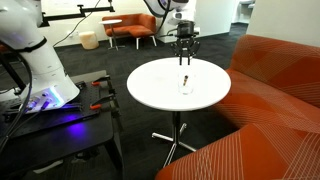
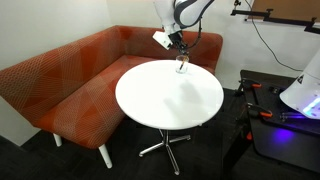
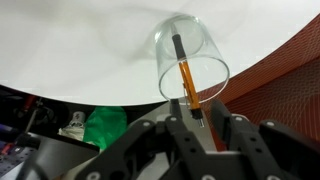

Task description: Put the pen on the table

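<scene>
A small clear glass cup (image 1: 186, 84) (image 2: 181, 67) stands near the edge of the round white table (image 1: 150, 92) (image 2: 160, 100). The pen (image 3: 185, 72), orange with a dark tip, stands tilted inside the cup (image 3: 212, 58). In an exterior view the pen (image 1: 186, 77) is only a thin dark stick. My gripper (image 1: 185, 58) (image 2: 180, 50) hangs straight above the cup. In the wrist view its fingers (image 3: 197, 108) are on either side of the pen's upper end, with a gap on each side. The gripper is open.
An orange sofa (image 1: 280, 90) (image 2: 70, 70) curves around the table. A black workbench with red clamps (image 1: 60, 120) (image 2: 285, 130) stands beside the table. An orange armchair stands far behind. A green thing (image 3: 105, 125) lies beyond the table's edge.
</scene>
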